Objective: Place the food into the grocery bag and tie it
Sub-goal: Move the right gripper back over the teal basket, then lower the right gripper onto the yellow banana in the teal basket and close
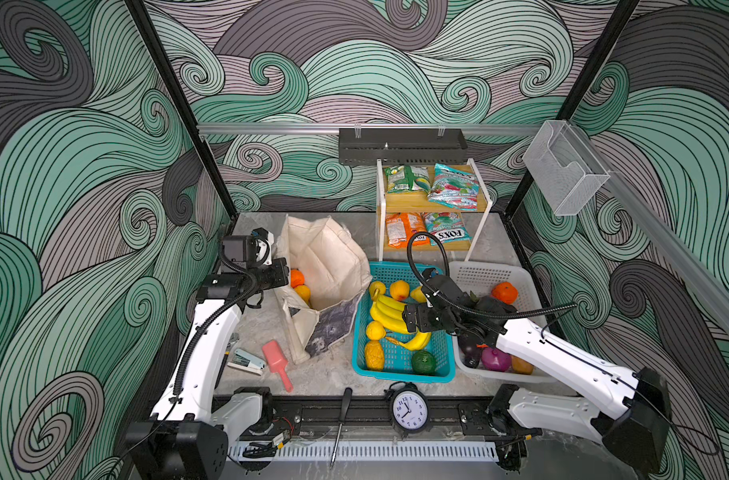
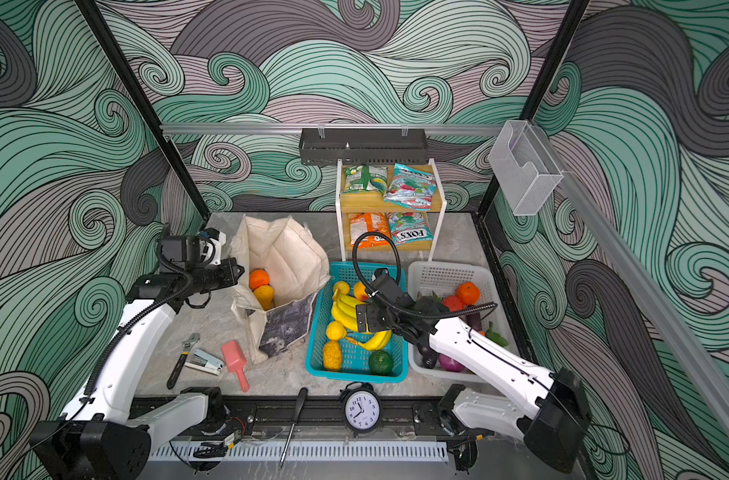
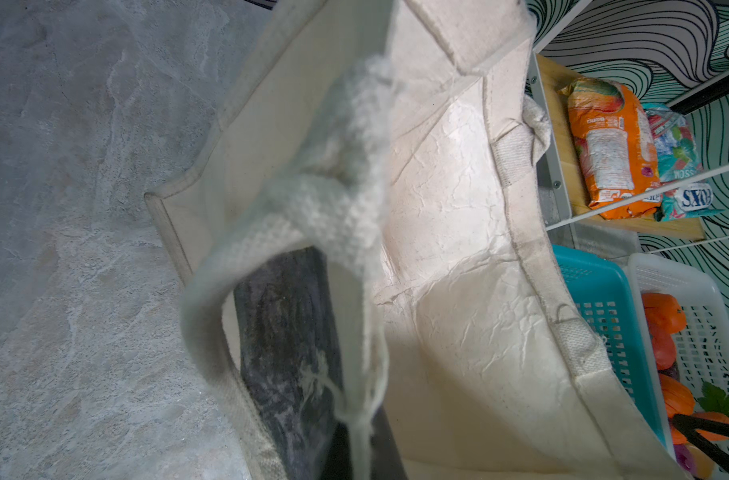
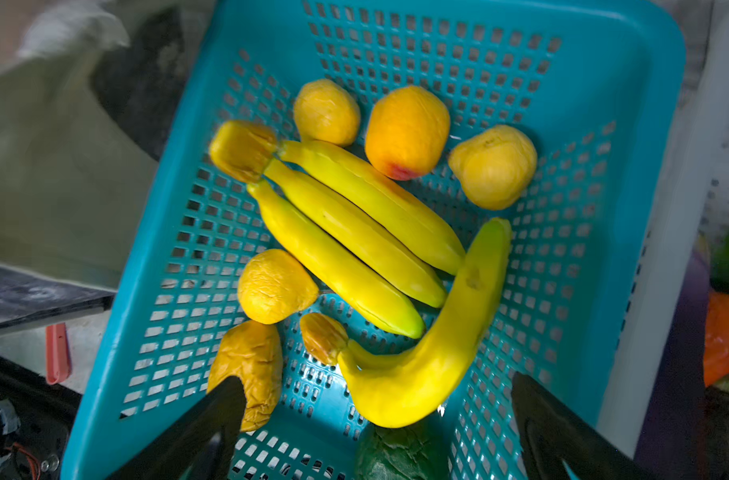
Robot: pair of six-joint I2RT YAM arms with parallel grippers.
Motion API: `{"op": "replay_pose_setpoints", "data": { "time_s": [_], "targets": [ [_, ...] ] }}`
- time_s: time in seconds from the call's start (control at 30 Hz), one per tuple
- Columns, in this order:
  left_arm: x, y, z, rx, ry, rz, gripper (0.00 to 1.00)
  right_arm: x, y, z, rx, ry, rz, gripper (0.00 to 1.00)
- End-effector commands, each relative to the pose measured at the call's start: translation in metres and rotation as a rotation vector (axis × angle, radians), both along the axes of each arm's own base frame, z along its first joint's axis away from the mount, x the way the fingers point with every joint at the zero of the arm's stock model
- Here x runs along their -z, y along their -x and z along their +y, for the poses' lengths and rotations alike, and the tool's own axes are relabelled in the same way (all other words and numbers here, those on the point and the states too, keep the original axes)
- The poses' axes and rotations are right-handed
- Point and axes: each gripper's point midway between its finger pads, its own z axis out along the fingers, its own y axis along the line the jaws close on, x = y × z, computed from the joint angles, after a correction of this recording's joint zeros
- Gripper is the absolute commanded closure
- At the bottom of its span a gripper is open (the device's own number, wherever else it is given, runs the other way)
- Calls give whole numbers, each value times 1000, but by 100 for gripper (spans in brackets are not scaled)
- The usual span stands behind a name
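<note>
Beige canvas tote bag [image 1: 333, 266] open on grey marbled desk [image 1: 338, 374], round orange [image 1: 297, 277] and yellow-orange fruit [image 1: 303, 292] inside, left pincer [image 1: 287, 270] clamped on its cream woven handle [image 3: 333, 208], right pincer [image 4: 377, 384] spread wide above 1 curved yellow banana [image 4: 458, 316] in teal mesh basket [image 1: 360, 361], 3-banana bunch [image 4: 354, 232] alongside

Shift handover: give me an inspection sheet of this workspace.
Surface: grey marble tabletop, no spills.
Job's things: grocery bag open, orange and yellow fruit inside; bananas in teal basket; produce in white basket; snack packets on shelf.
Clutter: pink scoop, stapler, wrench, screwdriver, clock.
Grippers: left gripper shut on bag handle; right gripper open above bananas.
Cables: black hoses along both arms; loose wires in front.
Surroundings: swirl-patterned walls, black wall tray, clear holder.
</note>
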Motion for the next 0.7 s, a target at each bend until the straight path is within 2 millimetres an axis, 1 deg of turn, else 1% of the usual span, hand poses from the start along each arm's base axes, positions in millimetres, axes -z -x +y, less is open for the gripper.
{"op": "replay_pose_setpoints", "data": {
  "time_s": [0.0, 0.07, 0.17, 0.4, 0.53, 0.67],
  "targets": [
    [-6, 4, -2, 17, -12, -22, 100, 17, 2, -16, 139, 42, 67, 0],
    [-7, 4, -2, 14, -15, -26, 100, 25, 3, -21, 175, 72, 92, 2],
    [-7, 4, -1, 14, -18, -24, 100, 34, 4, -27, 247, 94, 122, 7],
    [-7, 5, -2, 17, -14, -25, 100, 52, 8, -24, 336, 59, 181, 15],
    [-7, 4, -2, 15, -17, -26, 100, 60, 7, -29, 393, 75, 182, 22],
    [-7, 5, -3, 19, -13, -25, 100, 65, 8, -26, 413, 63, 204, 23]
  ]
}}
